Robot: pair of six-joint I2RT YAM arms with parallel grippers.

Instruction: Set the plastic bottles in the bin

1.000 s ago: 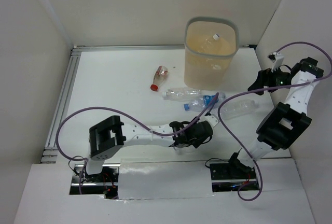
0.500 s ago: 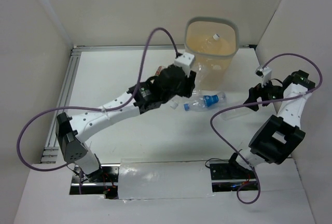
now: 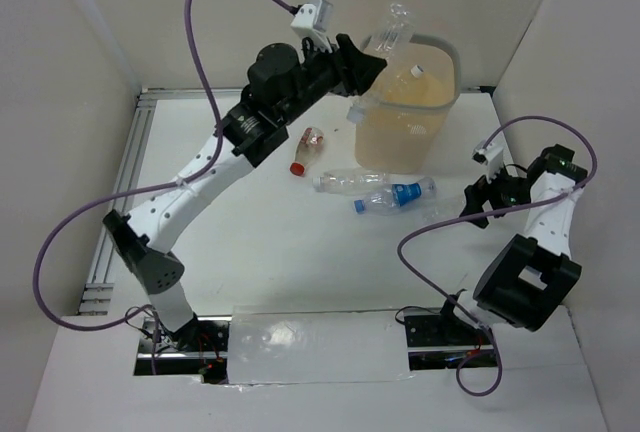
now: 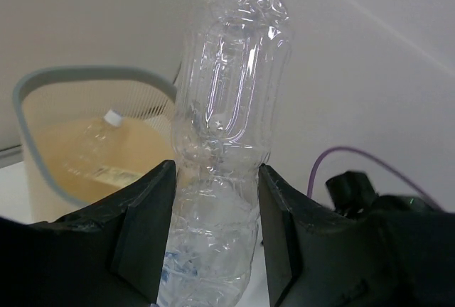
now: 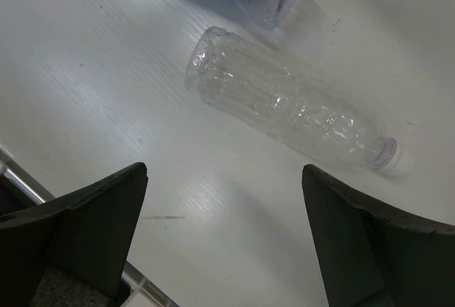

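Observation:
My left gripper (image 3: 368,67) is raised at the near-left rim of the beige bin (image 3: 440,102) and is shut on a clear plastic bottle (image 3: 392,27), which stands up between the fingers in the left wrist view (image 4: 227,94). The bin's grey rim (image 4: 32,158) shows behind it, with a white-capped bottle (image 4: 99,143) lying inside. My right gripper (image 3: 478,202) is open and empty, low over the table just short of a clear white-capped bottle (image 5: 284,108) lying on its side. A blue-labelled bottle (image 3: 395,195) lies beyond it.
Another clear bottle (image 3: 345,182) and a small red-capped bottle (image 3: 308,145) lie on the table in front of the bin. White walls close in on the left, back and right. An aluminium rail (image 3: 120,192) runs along the left table edge.
My left arm has swung up from the table with the clear bottle, ending at the bin's rim. My right gripper has come down and leftward toward the clear bottle on the right.

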